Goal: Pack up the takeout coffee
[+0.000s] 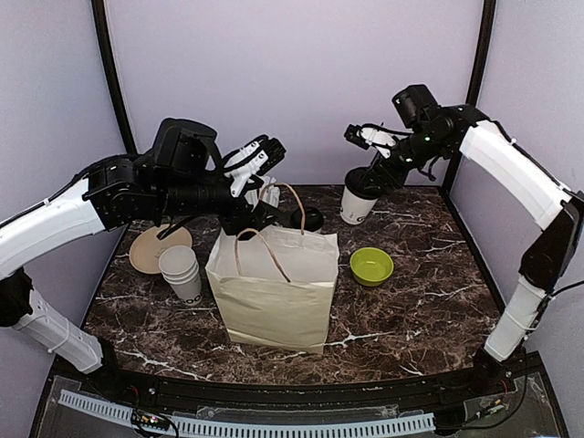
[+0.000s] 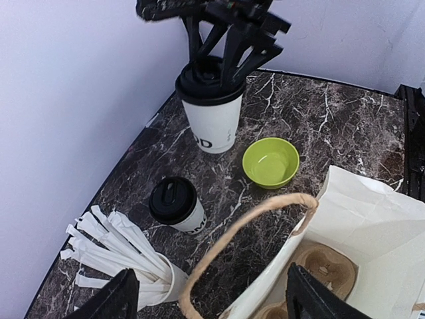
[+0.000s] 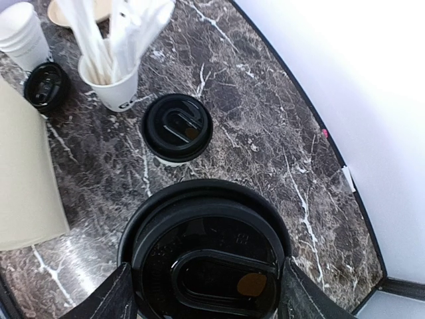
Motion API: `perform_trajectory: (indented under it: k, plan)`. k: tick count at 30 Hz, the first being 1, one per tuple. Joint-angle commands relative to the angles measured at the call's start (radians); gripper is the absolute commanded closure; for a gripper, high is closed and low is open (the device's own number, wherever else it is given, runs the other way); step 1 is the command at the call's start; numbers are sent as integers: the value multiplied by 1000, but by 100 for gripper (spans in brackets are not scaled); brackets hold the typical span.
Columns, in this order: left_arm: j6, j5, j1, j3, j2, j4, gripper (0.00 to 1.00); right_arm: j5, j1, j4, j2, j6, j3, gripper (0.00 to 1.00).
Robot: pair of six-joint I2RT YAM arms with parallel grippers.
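Toward the upper right of the overhead view, my right gripper point(image 3: 207, 291) sits over a takeout coffee point(image 1: 358, 205), a white cup with black lettering and a black lid, held in the air above the marble table point(image 1: 429, 301). Its fingers point(image 3: 119, 299) bracket the lid, one against each side of the rim, so the jaws are partly closed with the cup caught between them. From that wrist the lid fills the lower half of the frame. Above it, near the centre, a second takeout coffee point(image 3: 177, 128) stands apart, and just up-left of that is a white cup of straws point(image 3: 113, 86). A third black lid point(image 3: 45, 85) shows at the left edge beside the paper bag point(image 1: 274, 287), with the stack of lidless cups point(image 3: 23, 36) in the top left corner.

My left gripper point(image 2: 216, 299) hangs above the bag in the middle of the overhead view, jaws spread wide with nothing in them. Its wrist view shows the bag's open mouth at lower right, with a cardboard cup carrier point(image 2: 325, 262) inside and a looped handle point(image 2: 246, 219) arching across the bottom centre. A green bowl point(image 2: 270, 161) sits just right of centre, between the bag and the gripped cup, touching neither. At the overhead view's left, a tan disc point(image 1: 151, 248) lies behind the stack.
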Motion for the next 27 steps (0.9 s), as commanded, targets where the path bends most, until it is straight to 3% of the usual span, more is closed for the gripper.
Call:
perform_trajectory:
  k: [1, 3, 5, 9, 10, 12, 17, 27]
  plan:
    - [61, -1, 17, 39, 21, 6, 22, -53, 10, -14, -163, 31, -63, 36]
    - [87, 27, 24, 55, 36, 8, 25, -74, 11, -7, -240, 35, -104, 36]
    - [106, 57, 28, 83, 57, -10, 36, -94, 11, 5, -299, 27, -142, 36]
    - [112, 187, 28, 140, 96, -31, 73, -177, 11, -28, -370, -2, -156, 36]
    - [106, 218, 27, 162, 112, -32, 86, -204, 11, -31, -387, -3, -153, 36]
    - [81, 230, 28, 210, 142, -46, 99, -255, 11, -38, -418, -8, -143, 36]
    - [9, 195, 28, 275, 171, 5, 100, -314, 11, -35, -476, -10, -102, 37]
    - [-95, 104, 28, 253, 182, 79, 100, -390, 11, -39, -475, -22, -30, 36]
